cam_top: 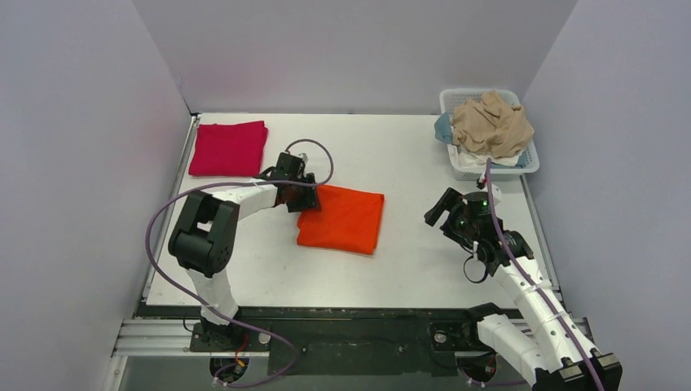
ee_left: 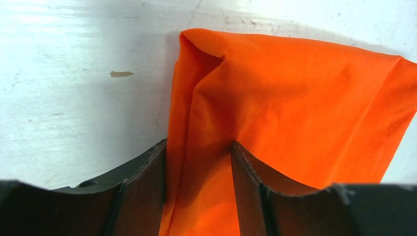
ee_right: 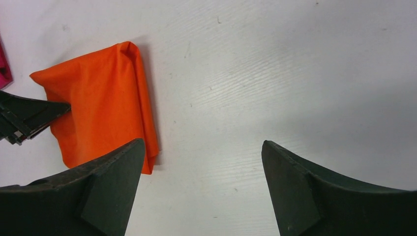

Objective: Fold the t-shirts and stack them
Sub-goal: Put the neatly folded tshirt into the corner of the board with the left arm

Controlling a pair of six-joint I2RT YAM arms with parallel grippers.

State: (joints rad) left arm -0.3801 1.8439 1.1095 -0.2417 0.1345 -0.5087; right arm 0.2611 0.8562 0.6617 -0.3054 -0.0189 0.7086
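In the overhead view your folded orange t-shirt (cam_top: 342, 218) lies flat on the white table (cam_top: 407, 147) at the centre of the frame. Your left gripper (cam_top: 300, 194) sits at the shirt's upper left corner. The left wrist view shows its jaws pinching a fold of orange fabric along the shirt's edge, with the cloth caught between the two dark fingers (ee_left: 147, 187). Your right gripper (cam_top: 437, 210) hovers right of centre, well apart from the shirt. Its wrist view shows the jaws spread wide with only bare table between them. A folded magenta t-shirt (cam_top: 229, 147) lies in the upper left, apart from the orange one. The white plastic basket (cam_top: 531, 165) in the upper right holds a heap of crumpled tan clothing (cam_top: 491, 124).
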